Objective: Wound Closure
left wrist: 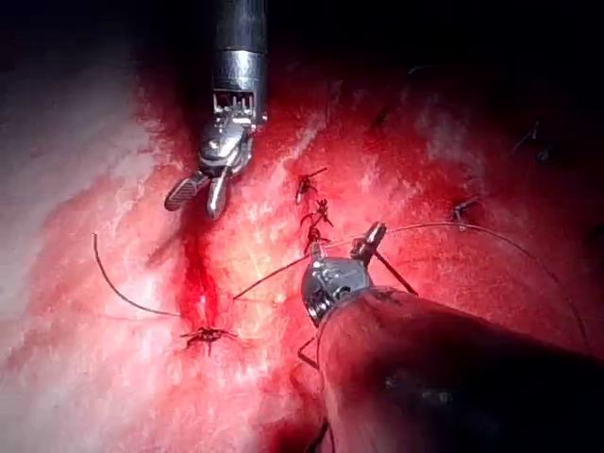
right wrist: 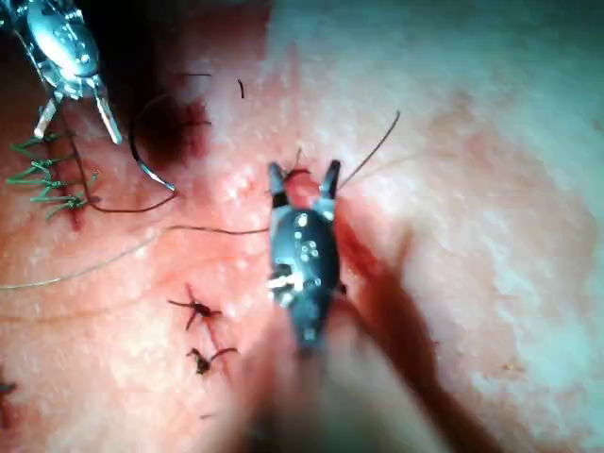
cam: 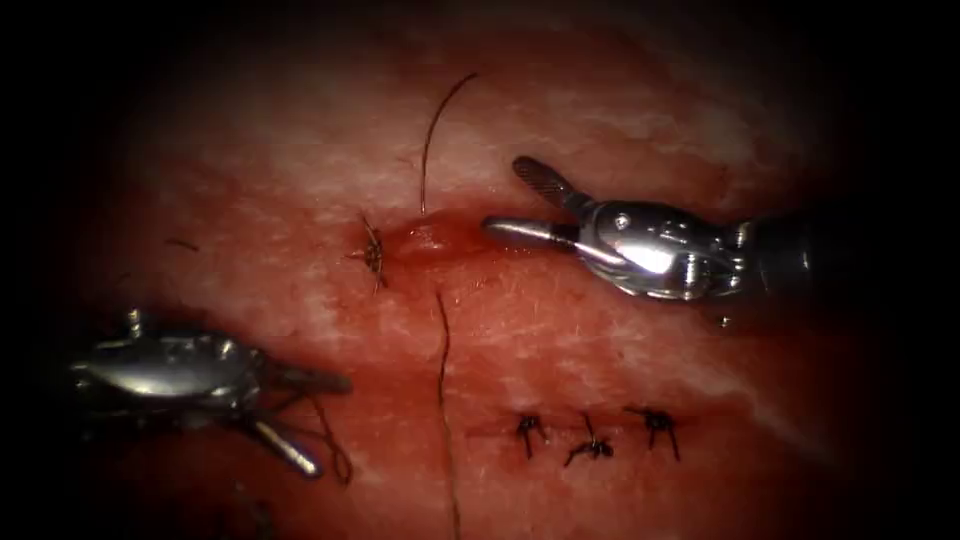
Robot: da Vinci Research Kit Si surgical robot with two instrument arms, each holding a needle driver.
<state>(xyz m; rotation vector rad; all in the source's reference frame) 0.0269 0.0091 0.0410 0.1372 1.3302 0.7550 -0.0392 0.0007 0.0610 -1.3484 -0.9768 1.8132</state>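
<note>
**Loose needle and slack thread beside two empty tools**

The left tool lay near and to the left with its smooth steel jaws spread wide, gripping nothing. What looked like the thin dark curved needle rested loose on the tissue just beside those jaws, apparently not in the tissue, though the view was too poor to be sure. Unheld, it could have slid on the wet, glistening surface or been knocked by a jaw.

A wiry dark thread ran slack down the middle, and either tool could have snagged it. A bristly knot sat at the left end of the cut, where red fluid pooled.

The right tool hovered just right of the cut, its ridged jaws well apart and empty. A careless dip could have gouged the soft tissue.
</note>
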